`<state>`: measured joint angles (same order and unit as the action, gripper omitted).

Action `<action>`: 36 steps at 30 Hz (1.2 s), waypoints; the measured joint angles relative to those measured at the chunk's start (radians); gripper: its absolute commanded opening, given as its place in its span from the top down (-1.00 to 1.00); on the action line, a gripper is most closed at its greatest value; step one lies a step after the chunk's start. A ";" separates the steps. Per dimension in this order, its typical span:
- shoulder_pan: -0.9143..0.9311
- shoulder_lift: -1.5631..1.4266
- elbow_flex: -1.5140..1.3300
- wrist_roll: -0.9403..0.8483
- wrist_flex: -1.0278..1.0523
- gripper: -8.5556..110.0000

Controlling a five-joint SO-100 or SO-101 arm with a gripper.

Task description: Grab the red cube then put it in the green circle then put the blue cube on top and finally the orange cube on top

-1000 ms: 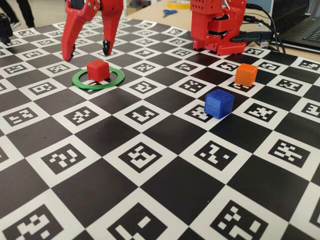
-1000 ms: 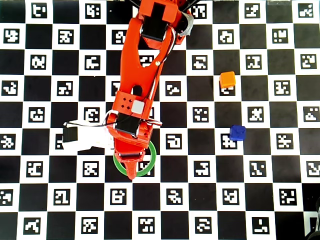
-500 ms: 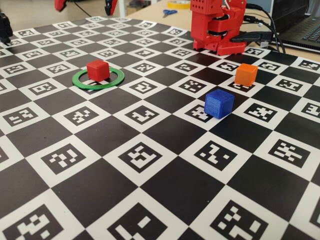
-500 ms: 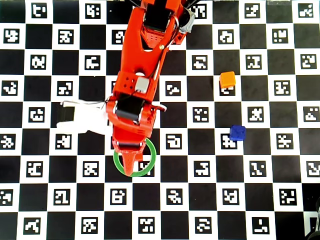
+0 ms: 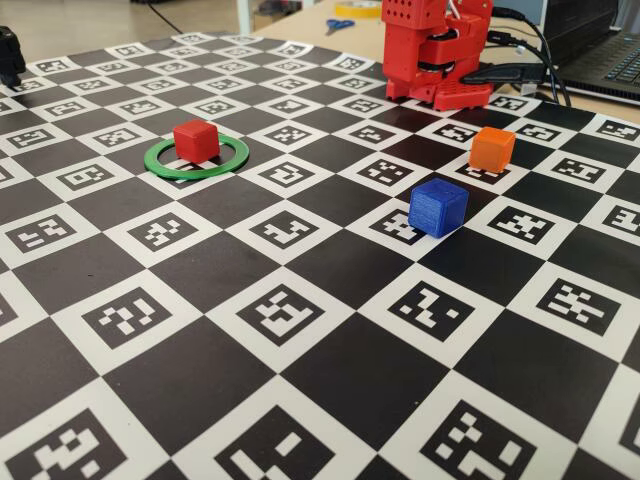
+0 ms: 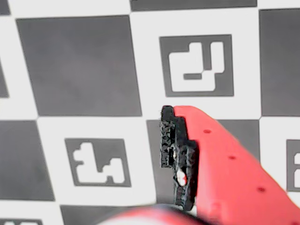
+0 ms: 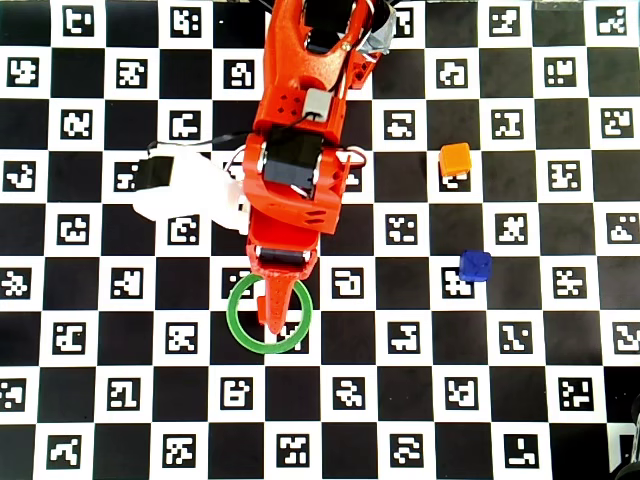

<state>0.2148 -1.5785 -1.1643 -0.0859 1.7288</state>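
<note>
The red cube is sitting inside the green circle on the checkered board, toward the far left part of the board in the fixed view, so I am counting the first step as done. Nothing is resting on top of it. The blue cube is lying on the right half of the board in that view, nearer the front edge than the orange cube, which is sitting just behind it toward the far right; the two are near each other but not touching. Both are well apart from the circle. So two stacking steps are left: blue onto red, then orange onto blue.

In the overhead view my arm is reaching down from the top edge of the board, and my gripper is hanging over the circle, covering part of the red cube from that camera. The fixed view is showing no fingers near the cube, so I am judging the gripper to be raised clear of it. In the wrist view I am seeing only one red finger with its black ridged pad over bare board squares, with nothing against it. I am holding nothing as far as I can see, but I cannot tell how far apart my fingers are.
</note>
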 measured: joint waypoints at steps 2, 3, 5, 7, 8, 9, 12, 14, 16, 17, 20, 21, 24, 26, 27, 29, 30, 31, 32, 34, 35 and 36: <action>-0.015 -0.015 0.000 0.018 0.000 0.00; -0.026 -0.025 0.000 0.015 0.000 0.00; -0.052 -0.038 0.000 0.014 0.000 0.00; -0.089 -0.049 0.000 0.021 0.000 0.00; -0.106 -0.052 0.000 0.029 0.000 0.00; -0.126 -0.052 0.000 0.038 0.000 -0.01; -0.186 -0.052 -0.002 0.071 0.005 -0.01; -0.229 -0.052 -0.009 0.095 0.006 -0.01; -0.273 -0.052 -0.015 0.126 0.006 0.02; -0.296 -0.052 -0.015 0.146 0.006 0.02; -0.370 -0.052 -0.015 0.232 0.006 0.06; -0.394 -0.052 -0.015 0.255 0.006 0.08; -0.460 -0.052 -0.015 0.328 0.006 0.13; -0.500 -0.052 -0.015 0.376 0.006 0.13; -0.520 -0.052 -0.018 0.388 0.006 0.13; -0.558 -0.048 -0.038 0.408 0.006 0.13; -0.578 -0.037 -0.052 0.419 0.006 0.13; -0.598 -0.025 -0.066 0.425 0.006 0.13; -0.617 -0.012 -0.074 0.440 0.003 0.13; -0.653 0.028 -0.078 0.477 -0.005 0.13; -0.669 0.049 -0.080 0.491 -0.012 0.13; -0.683 0.072 -0.081 0.502 -0.023 0.13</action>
<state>-0.4679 -1.5064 -1.2456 0.4157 1.7058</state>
